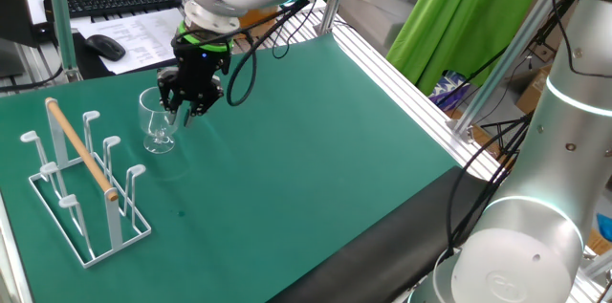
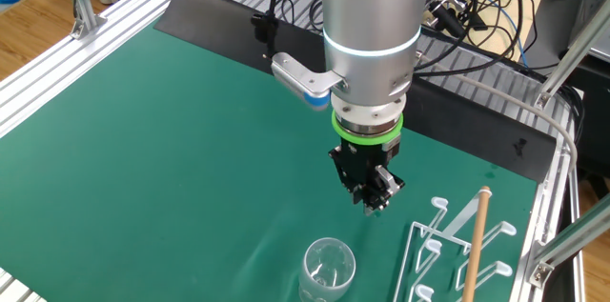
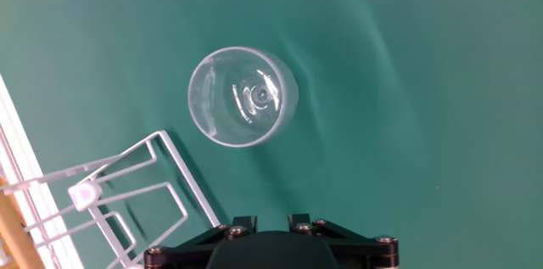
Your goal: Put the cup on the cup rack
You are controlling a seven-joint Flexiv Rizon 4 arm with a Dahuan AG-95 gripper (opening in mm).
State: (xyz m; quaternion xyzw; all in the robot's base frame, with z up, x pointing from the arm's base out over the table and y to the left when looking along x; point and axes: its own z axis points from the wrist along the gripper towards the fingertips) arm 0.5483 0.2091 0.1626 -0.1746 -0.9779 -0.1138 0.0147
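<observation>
Hand view: clear cup (image 3: pixel 243 97) upright on green mat, rim up, unheld; gripper (image 1: pixel 189 105) spread unclear.

No readable text or labels.

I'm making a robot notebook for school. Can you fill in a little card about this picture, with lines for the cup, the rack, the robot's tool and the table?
cup: clear glass goblet, standing upright on its foot, mouth up, nothing inside
cup place: on the green mat, beside the rack, not touching it
rack: white wire cup rack with upright pegs and a slanted wooden rod; no cup on it
tool: black two-finger tool, pointing down, above the mat next to the cup, holding nothing
tool fingers: close together, only a narrow gap
job done: not yet
</observation>
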